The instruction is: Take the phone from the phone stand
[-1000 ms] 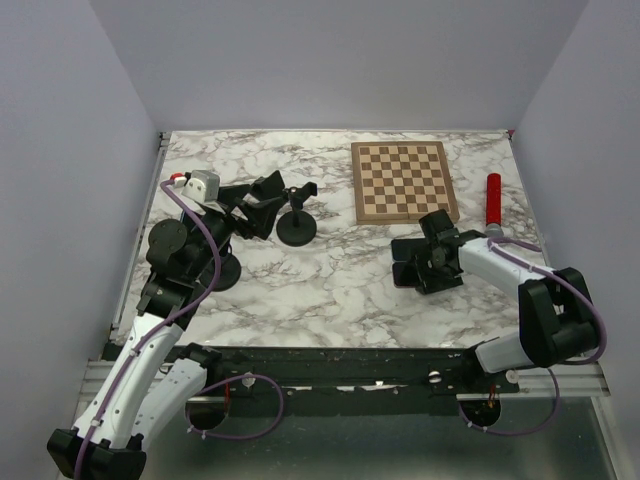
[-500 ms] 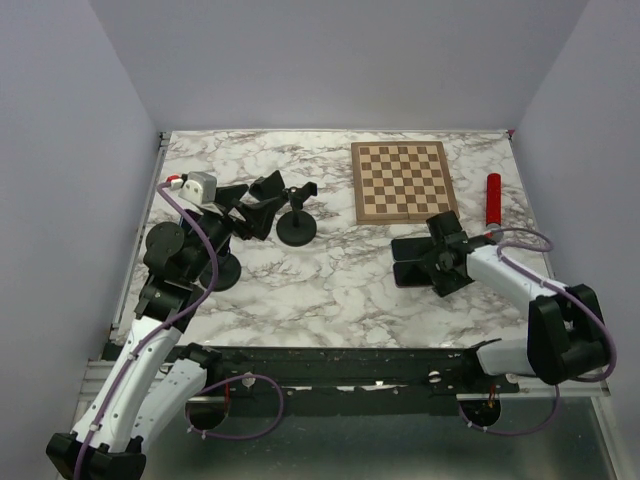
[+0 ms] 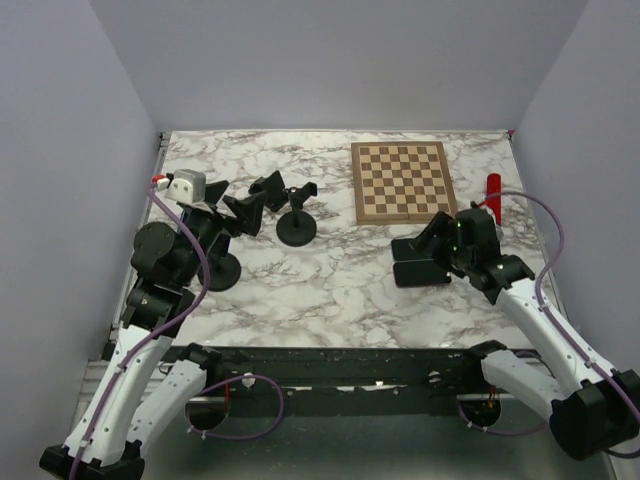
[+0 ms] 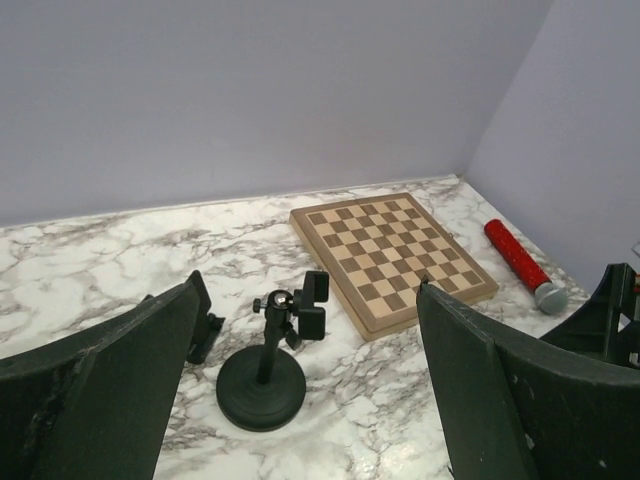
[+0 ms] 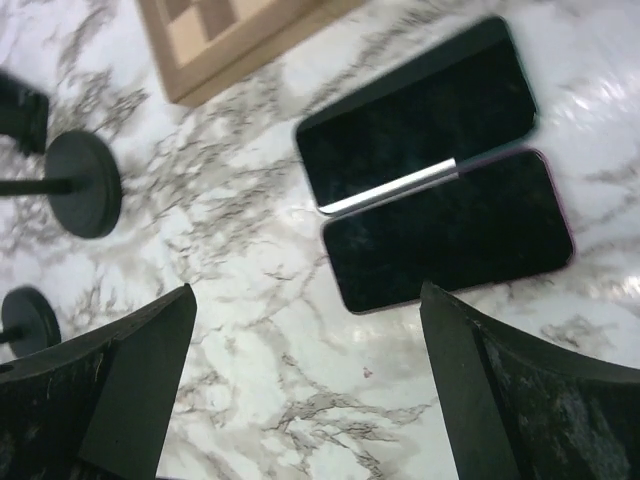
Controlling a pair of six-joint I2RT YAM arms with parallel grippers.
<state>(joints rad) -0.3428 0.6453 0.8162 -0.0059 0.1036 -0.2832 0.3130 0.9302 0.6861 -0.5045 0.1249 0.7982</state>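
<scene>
**A:** Where's the phone?

**B:** Off the phone stand (image 3: 297, 217), I'd judge. A dark phone (image 5: 447, 232) lies flat, edge to edge with a second phone (image 5: 415, 110), near the right edge of the worktop (image 3: 330, 290), in front of the chessboard (image 3: 403, 180). I can't tell which is ours.

**A:** Fingers?

**B:** Left fingers (image 4: 100, 400) and right fingers (image 5: 120, 390) are spread wide, gripping nothing. The right ones hang over the phones.

**A:** Risk?

**B:** If that arm dips low, a finger could shove a phone.

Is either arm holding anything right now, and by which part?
Nothing is held: the left gripper and right gripper are open, clear of both phones.
</scene>
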